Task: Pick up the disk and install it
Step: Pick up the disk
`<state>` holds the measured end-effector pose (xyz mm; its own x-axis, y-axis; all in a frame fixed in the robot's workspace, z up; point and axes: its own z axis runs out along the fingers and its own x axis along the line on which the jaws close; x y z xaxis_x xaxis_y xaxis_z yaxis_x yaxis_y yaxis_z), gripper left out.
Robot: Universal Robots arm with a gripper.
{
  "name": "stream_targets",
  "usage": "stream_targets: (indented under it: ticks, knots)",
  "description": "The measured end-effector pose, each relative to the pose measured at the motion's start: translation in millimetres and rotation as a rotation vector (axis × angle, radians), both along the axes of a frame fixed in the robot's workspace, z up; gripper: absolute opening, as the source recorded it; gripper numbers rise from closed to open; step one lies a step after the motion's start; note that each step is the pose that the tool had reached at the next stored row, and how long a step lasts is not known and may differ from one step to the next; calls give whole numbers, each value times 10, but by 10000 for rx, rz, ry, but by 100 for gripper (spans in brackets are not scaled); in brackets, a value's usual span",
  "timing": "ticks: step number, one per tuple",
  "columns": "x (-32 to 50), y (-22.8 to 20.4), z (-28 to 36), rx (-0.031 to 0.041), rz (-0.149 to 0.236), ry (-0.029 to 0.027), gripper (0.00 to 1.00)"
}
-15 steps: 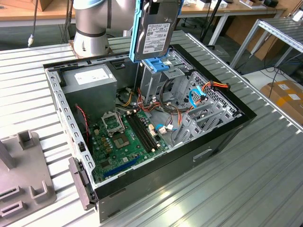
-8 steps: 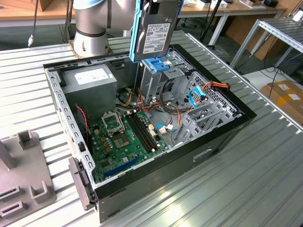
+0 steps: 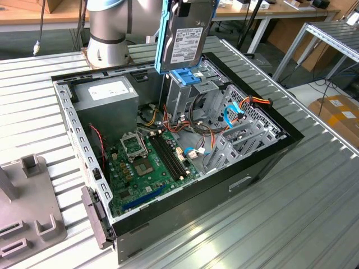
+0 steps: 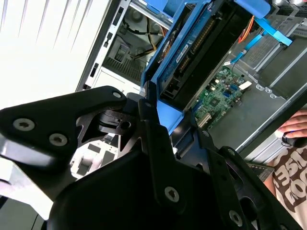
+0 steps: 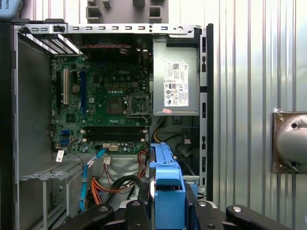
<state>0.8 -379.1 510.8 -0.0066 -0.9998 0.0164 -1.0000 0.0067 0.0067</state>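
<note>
I start with the ribbed metal table (image 3: 303, 218), which takes up most of the exterior view. The open computer case (image 3: 185, 204) lies on its side across the middle of the frame, its inside facing up. The arm (image 3: 106, 28) rises from the upper left of the frame, behind the case's far wall.

Inside the case, the grey power supply (image 3: 106, 92) sits at the upper left. The green motherboard (image 3: 148, 162) fills the lower left part of the interior. The metal drive cage (image 3: 212, 89) stands just right of the frame's centre, towards the top.

The relation I care about is the disk (image 3: 188, 33) over that cage. The disk hangs at the top centre of the frame, standing on edge. Its long axis runs nearly vertical, leaning a little. Its labelled face is turned towards the camera, with a blue rail down the exterior view's left side. Its lower edge sits directly above a blue bracket (image 3: 188, 77) at the mouth of the cage. I cannot tell whether the two touch or are just apart.

In both wrist views the gripper (image 5: 168, 211) is clenched on the disk. The black fingers (image 5: 139, 211) press its blue-railed end from either side, and the rest of the disk points away from the wrist, down towards the case. I judge the arm's wrist to be aimed nearly straight down over the cage.
</note>
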Motion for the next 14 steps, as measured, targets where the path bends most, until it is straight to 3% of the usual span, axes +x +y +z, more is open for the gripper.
stream_targets:
  ticks: [11, 14]
  knots:
    - [306, 0, 0, 1, 0, 0, 36]
    - [358, 0, 0, 0, 0, 0, 36]
